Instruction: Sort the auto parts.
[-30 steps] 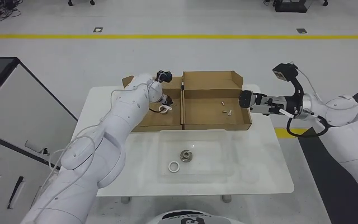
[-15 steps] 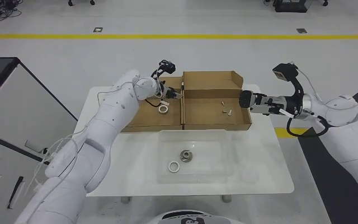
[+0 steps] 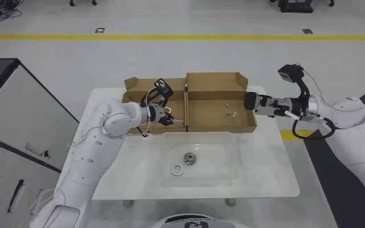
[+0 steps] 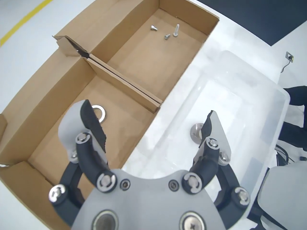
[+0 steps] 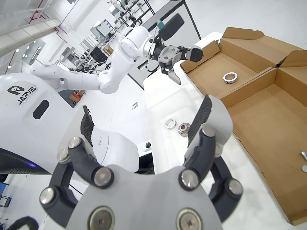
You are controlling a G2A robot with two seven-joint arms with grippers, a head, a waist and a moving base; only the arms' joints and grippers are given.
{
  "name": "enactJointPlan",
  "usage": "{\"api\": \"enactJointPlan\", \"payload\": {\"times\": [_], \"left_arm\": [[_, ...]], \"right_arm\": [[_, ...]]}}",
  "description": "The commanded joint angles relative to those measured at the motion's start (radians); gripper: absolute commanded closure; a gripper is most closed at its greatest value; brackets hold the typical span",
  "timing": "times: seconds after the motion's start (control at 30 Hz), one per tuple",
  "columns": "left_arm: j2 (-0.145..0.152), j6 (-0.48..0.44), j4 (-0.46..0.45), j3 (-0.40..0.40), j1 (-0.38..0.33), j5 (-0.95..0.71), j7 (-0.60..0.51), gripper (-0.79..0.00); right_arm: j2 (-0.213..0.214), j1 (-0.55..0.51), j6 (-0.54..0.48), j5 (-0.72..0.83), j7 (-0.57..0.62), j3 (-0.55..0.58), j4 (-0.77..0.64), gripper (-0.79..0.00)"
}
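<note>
Left gripper withdrew from the ring in the cardboard box, jaws spread, empty; I note right gripper spread too.

Upright walls part the 2 cardboard boxes (both open above).

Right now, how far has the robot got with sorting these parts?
Done: one ring lies in the left box, and three screws in the right box. In hand: nothing; the left gripper and right gripper are both open and empty. Left to sort: a second ring and a flanged hub in the clear bin.
</note>
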Motion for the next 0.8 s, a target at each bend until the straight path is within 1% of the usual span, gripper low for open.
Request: {"api": "enactJointPlan", "payload": {"times": [0.0,0.13,0.27,0.47,0.63,0.77], "left_arm": [[0.009,-0.015,-0.053,-0.012,0.033,-0.017,-0.043,-0.785],[0.021,-0.033,-0.113,-0.015,0.064,-0.054,-0.111,-0.785],[0.029,-0.039,-0.149,0.011,0.067,-0.080,-0.182,-0.785],[0.033,0.014,-0.161,0.086,0.033,-0.087,-0.239,-0.785],[0.030,0.052,-0.159,0.162,0.003,-0.090,-0.279,-0.785],[0.025,0.100,-0.148,0.210,-0.026,-0.084,-0.301,-0.785]], "right_arm": [[0.000,0.000,0.000,0.000,0.000,0.000,0.000,-0.785],[0.000,0.000,0.000,0.000,0.000,0.000,0.000,-0.785],[0.000,0.000,0.000,0.000,0.000,0.000,0.000,-0.785],[0.000,0.000,0.000,0.000,0.000,0.000,0.000,-0.785],[0.000,0.000,0.000,0.000,0.000,0.000,0.000,-0.785],[0.000,0.000,0.000,0.000,0.000,0.000,0.000,-0.785]]}}
